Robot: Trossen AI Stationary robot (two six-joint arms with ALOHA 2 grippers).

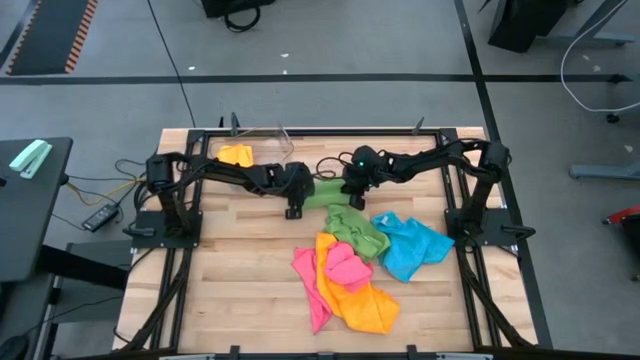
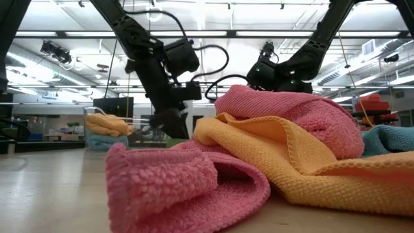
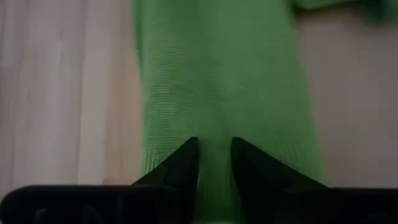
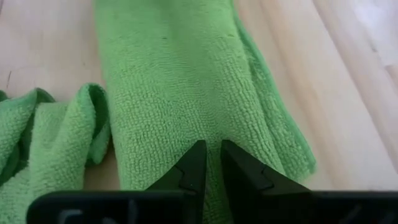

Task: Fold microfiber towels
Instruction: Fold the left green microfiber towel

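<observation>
Gripping opposite ends of one green towel (image 1: 326,193), your left gripper (image 1: 294,205) and right gripper (image 1: 353,196) both have their jaws pinched shut on the cloth, which runs as a folded strip between them at the middle of the table (image 1: 230,270), toward its back half.

Just in front of the strip, note a heap: a second green towel (image 1: 357,229), a blue towel (image 1: 412,245), an orange towel (image 1: 356,296) and a pink towel (image 1: 318,278) overlapping one another. The second green towel lies near the right gripper. A clear bin (image 1: 262,146) holding another orange cloth (image 1: 237,154) stands at the back edge, behind the left arm.

Bare wood lies open on the table's front left; the right front is taken up by the heap.

The low view is mostly blocked by the pink and orange towels; the held strip cannot be made out there. The right wrist view shows the strip (image 4: 186,93) flat on the wood with crumpled green cloth (image 4: 50,137) beside it.
</observation>
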